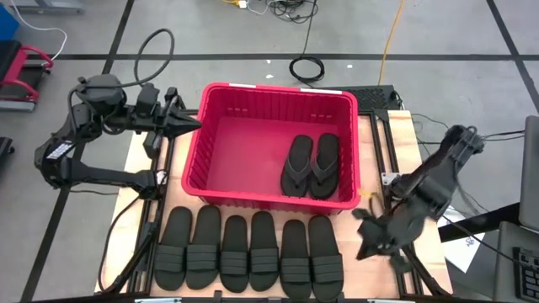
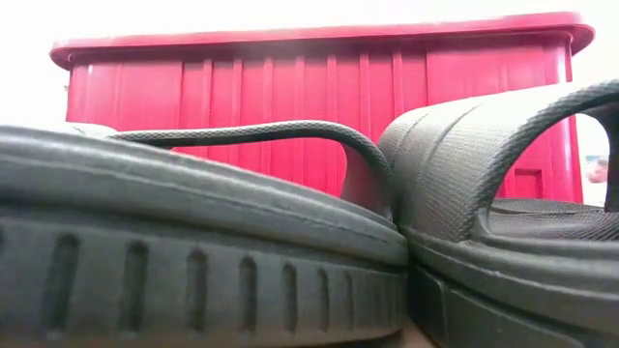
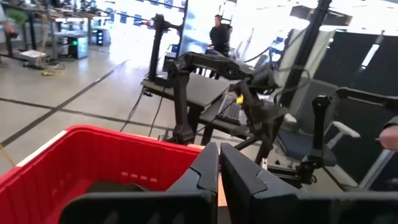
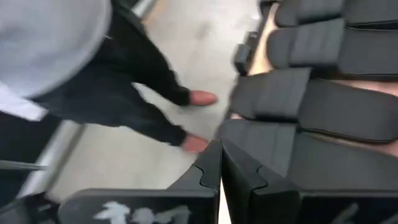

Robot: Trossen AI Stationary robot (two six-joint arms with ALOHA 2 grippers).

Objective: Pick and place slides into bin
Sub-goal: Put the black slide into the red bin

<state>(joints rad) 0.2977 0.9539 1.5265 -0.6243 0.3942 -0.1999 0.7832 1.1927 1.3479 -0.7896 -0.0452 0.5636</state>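
The red bin (image 1: 269,87) stands at the table's middle, toward its far side, and fills the back of the low view (image 2: 319,87). Two black thong flip-flops (image 1: 310,164) lie flat side by side in its right half. Several black wide-strap slides (image 1: 248,252) lie in a row on their soles along the near edge; two show close up in the low view (image 2: 193,242). My left gripper (image 1: 194,124) is shut and empty just outside the bin's left rim (image 3: 74,155). My right gripper (image 1: 366,240) is shut and empty, right of the rightmost slide (image 4: 336,81).
A person's legs and shoes (image 4: 193,99) show on the floor by the table's near edge in the right wrist view. Another person (image 3: 219,34) stands far off in the room. Cables (image 1: 307,67) lie on the floor beyond the bin. Papers (image 1: 463,244) lie at the right.
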